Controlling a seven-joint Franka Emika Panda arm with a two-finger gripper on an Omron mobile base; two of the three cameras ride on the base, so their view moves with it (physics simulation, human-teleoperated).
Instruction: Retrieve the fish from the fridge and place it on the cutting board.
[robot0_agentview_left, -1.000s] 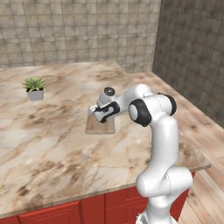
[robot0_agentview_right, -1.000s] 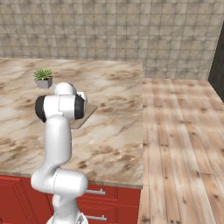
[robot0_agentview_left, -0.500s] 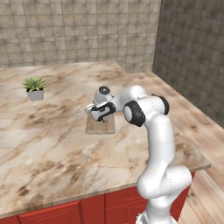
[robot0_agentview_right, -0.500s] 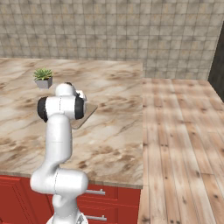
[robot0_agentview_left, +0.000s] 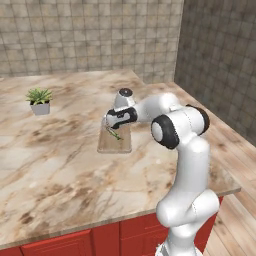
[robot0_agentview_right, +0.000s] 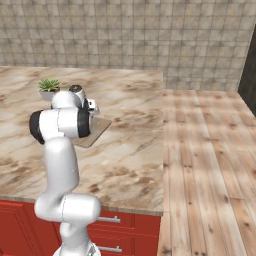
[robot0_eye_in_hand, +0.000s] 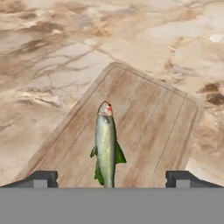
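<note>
Hand view: fish (robot0_eye_in_hand: 106, 146) on cutting board (robot0_eye_in_hand: 153, 127), between gripper (robot0_eye_in_hand: 112, 178) fingertips.

The fish (robot0_eye_in_hand: 105, 146) lies diagonally on the cutting board (robot0_eye_in_hand: 148, 122), head away from the gripper (robot0_eye_in_hand: 111, 178), whose two dark fingertips (robot0_eye_in_hand: 43, 178) stand wide apart on either side above the marbled countertop (robot0_eye_in_hand: 52, 57).
</note>
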